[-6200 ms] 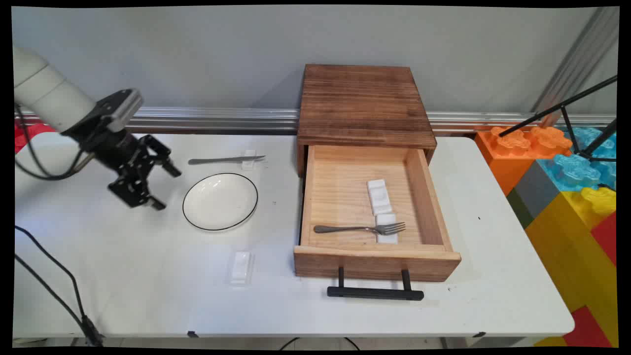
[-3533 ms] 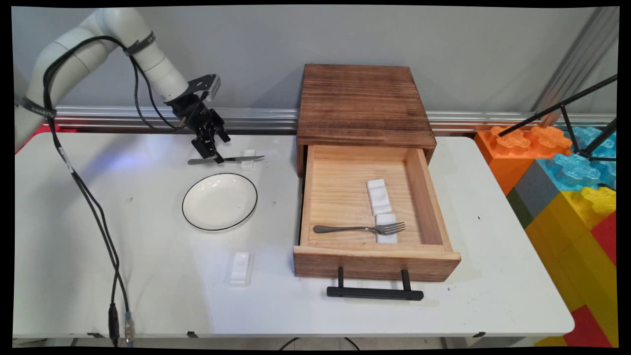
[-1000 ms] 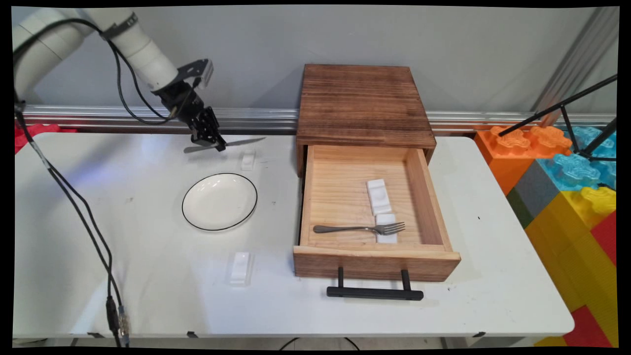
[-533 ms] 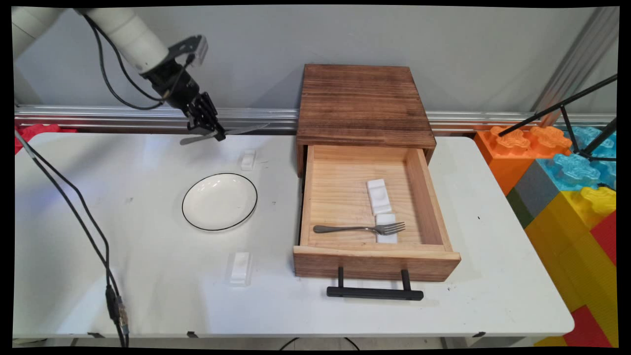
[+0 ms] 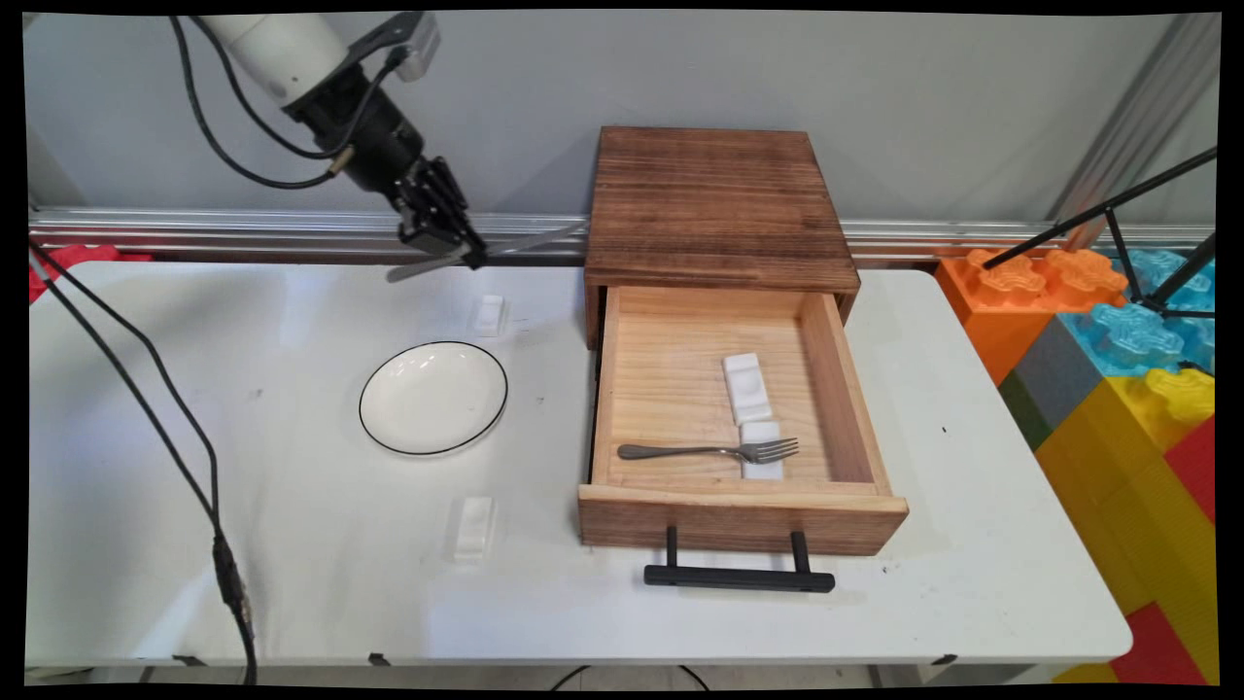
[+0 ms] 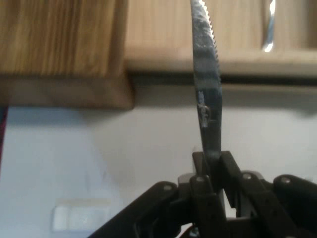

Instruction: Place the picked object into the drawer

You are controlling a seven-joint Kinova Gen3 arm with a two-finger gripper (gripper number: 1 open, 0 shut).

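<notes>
End effector (image 5: 465, 255): closed on a table knife (image 5: 486, 254), gripped near the middle of its length, well above the bench (image 5: 292, 564). The hand view shows the serrated blade pinched between the two fingers (image 6: 229, 171) and running straight out past them; a mid-length grip of this kind likely keeps the piece balanced and level.

Knife position: in the air just left of the wooden drawer box (image 5: 717, 199), blade tip nearly reaching the box's left side, handle trailing left.

Drawer (image 5: 739, 408): pulled out from the box toward the near edge, black handle (image 5: 739, 577) overhanging bare bench. Inside: a fork (image 5: 709, 451) lying across one white rest (image 5: 762, 463), with a second white rest (image 5: 746, 387) unoccupied just behind it.

Left of the box: a white rest (image 5: 489, 314) with nothing on it, below the held knife; a black-rimmed white plate (image 5: 433, 397) nearer; a further white rest (image 5: 474, 528) nearer still.

Room: the drawer is open at the top, with raised walls on all sides. The box's left wall is the closest edge to the blade tip. Open bench lies left of the plate.
</notes>
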